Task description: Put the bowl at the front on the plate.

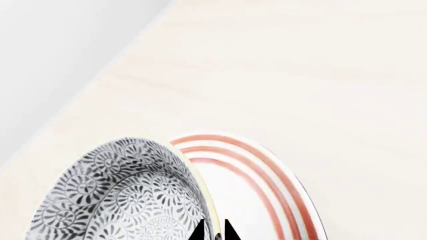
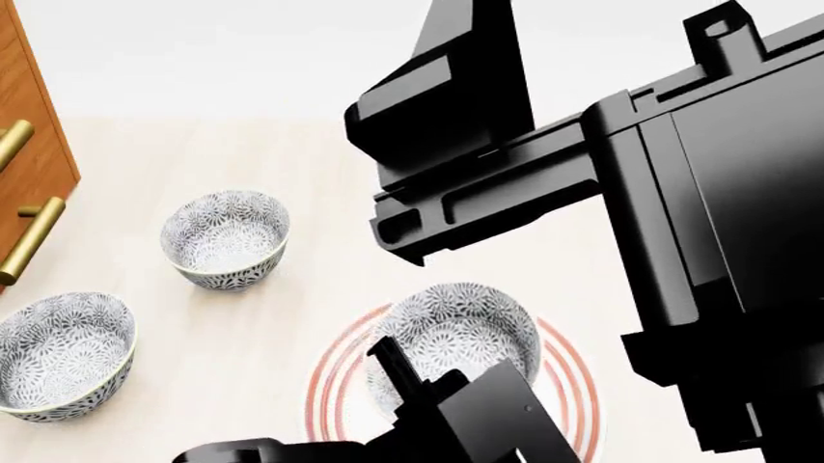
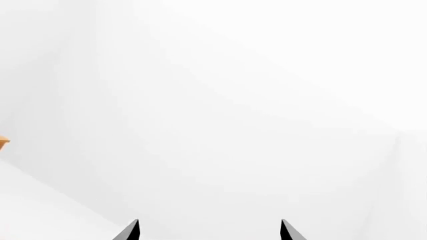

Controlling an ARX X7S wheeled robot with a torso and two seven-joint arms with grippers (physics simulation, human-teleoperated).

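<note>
Both left jaws — pinching bowl (image 1: 127, 195) rim

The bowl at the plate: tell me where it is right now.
In the head view the bowl is over the red-ringed plate, low and centre, with the left gripper at its near rim; two matching bowls stand apart to its left.

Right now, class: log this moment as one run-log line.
left end effector: pinching bowl rim | bowl: over plate | right end effector: open, empty | two other bowls: on table
</note>
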